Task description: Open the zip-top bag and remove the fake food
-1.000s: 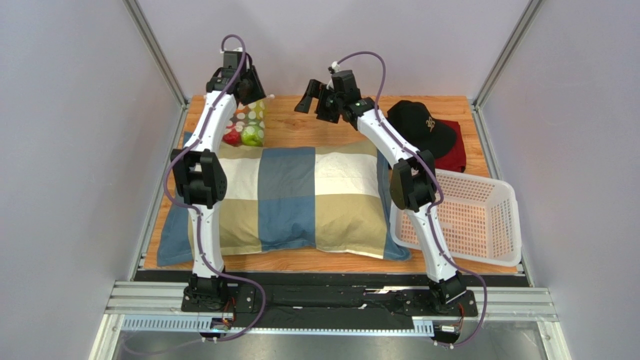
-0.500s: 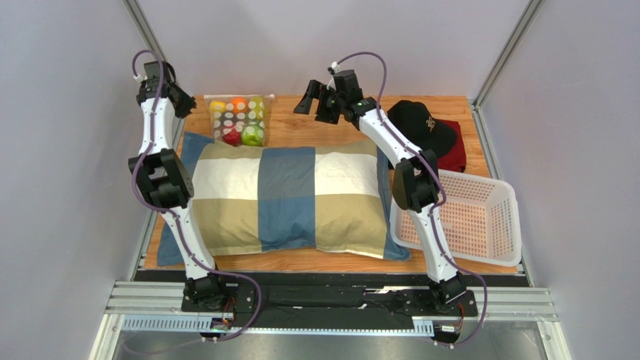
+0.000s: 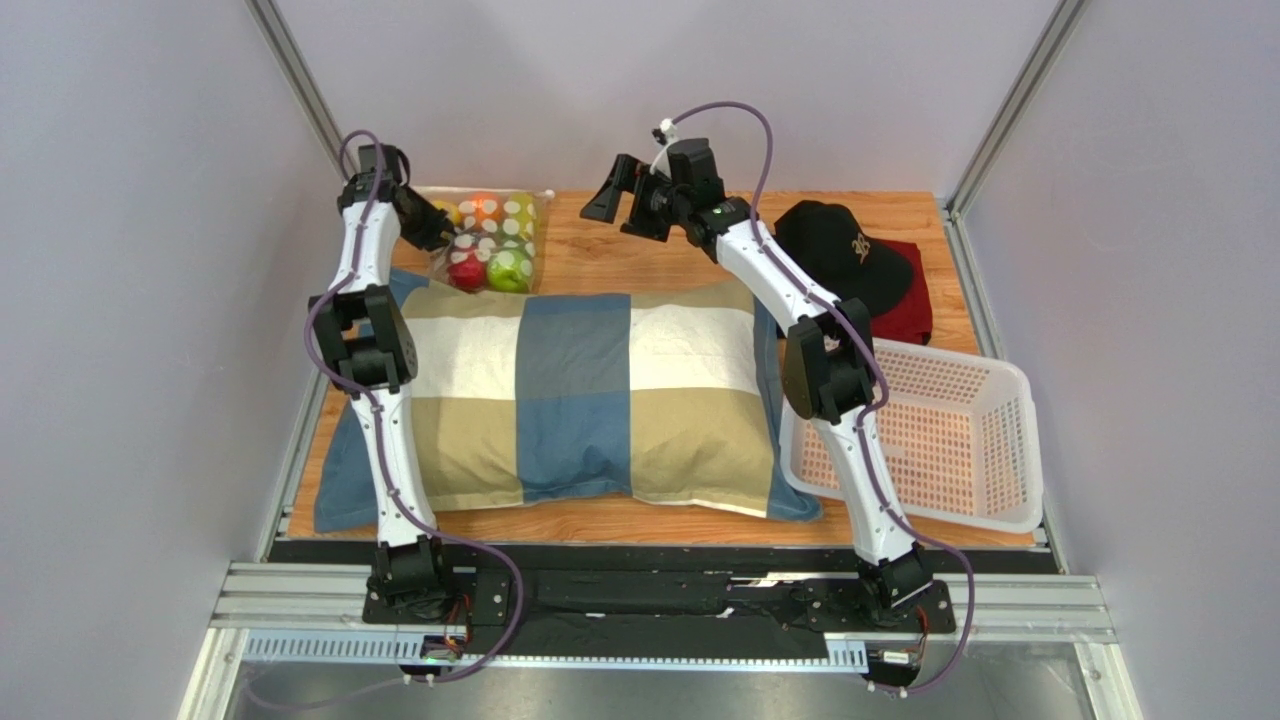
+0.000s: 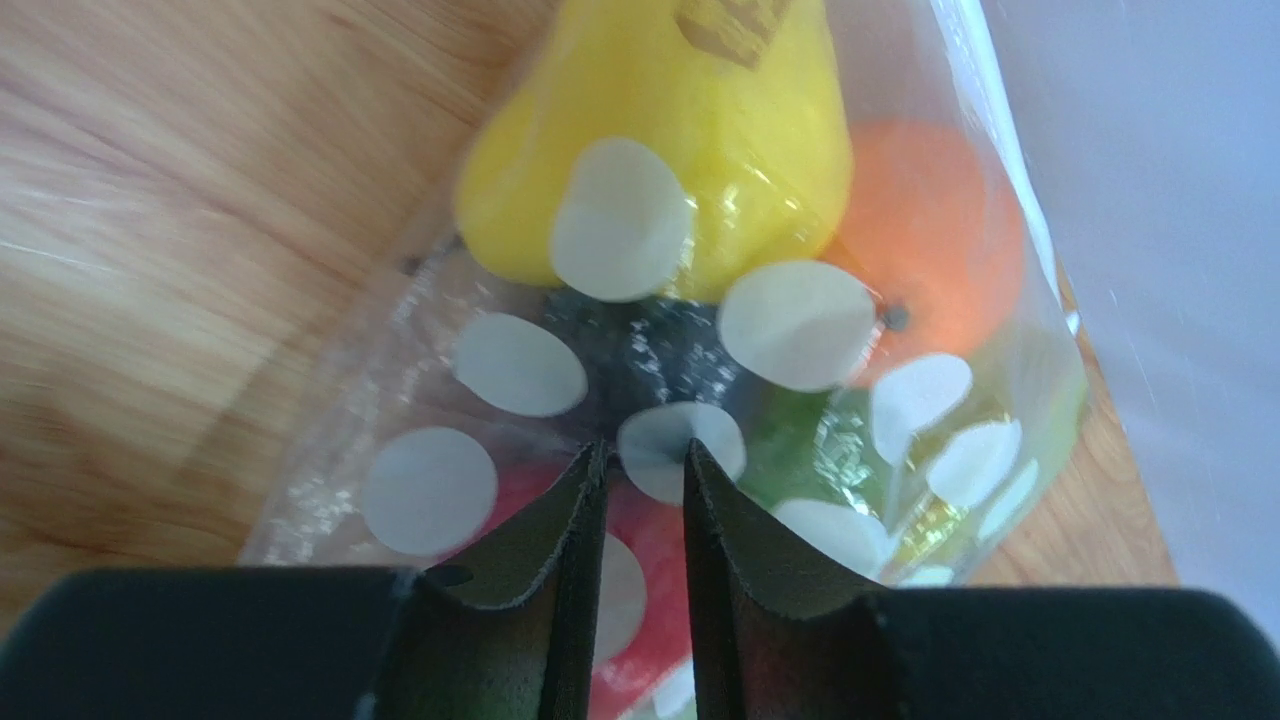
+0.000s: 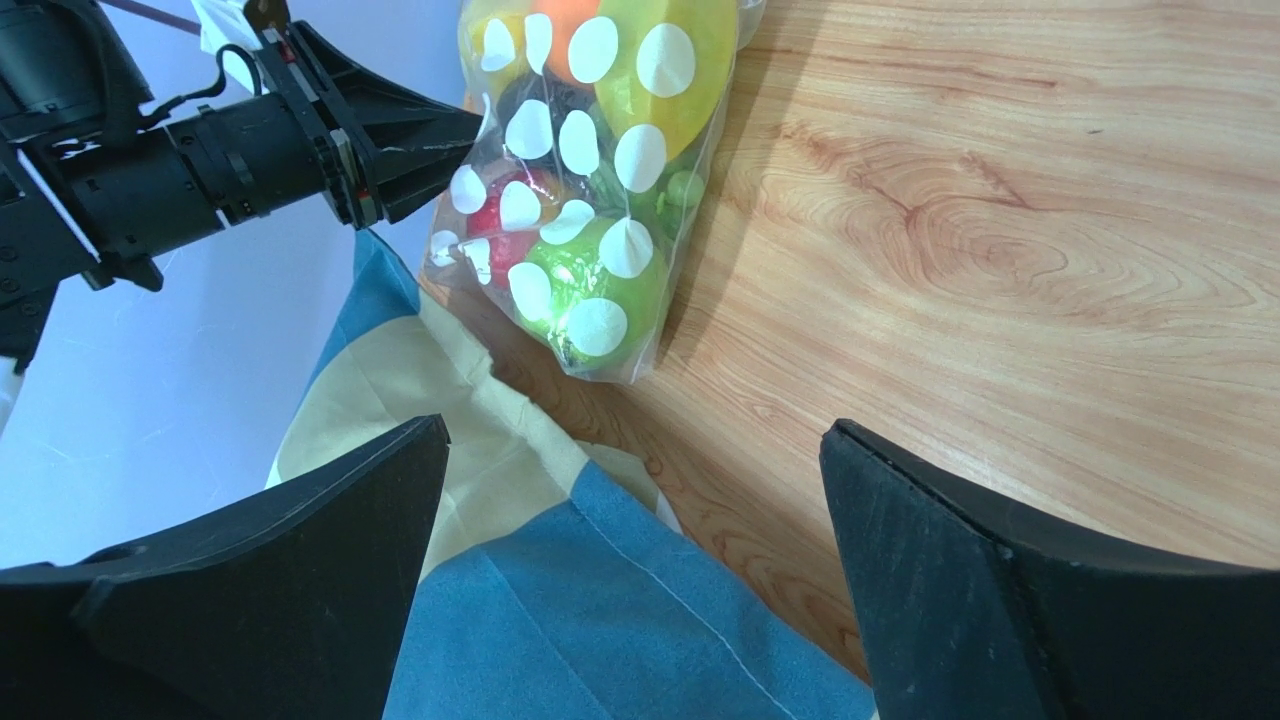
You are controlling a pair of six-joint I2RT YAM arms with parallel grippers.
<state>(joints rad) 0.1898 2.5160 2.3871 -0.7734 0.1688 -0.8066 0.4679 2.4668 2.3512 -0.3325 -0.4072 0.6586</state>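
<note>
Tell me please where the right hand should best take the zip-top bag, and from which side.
Probably the flat clear margin along the right edge of the zip-top bag, coming from the right over the wooden table: plastic fruits bulge its middle, and the left hand sits at its left edge.

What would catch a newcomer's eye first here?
The big checked pillow sprawls across the middle. Behind it at the far left lies the dotted zip-top bag of bright fake food, the left tool at its edge with narrowed fingers and the wide-open right tool hovering nearby.
</note>
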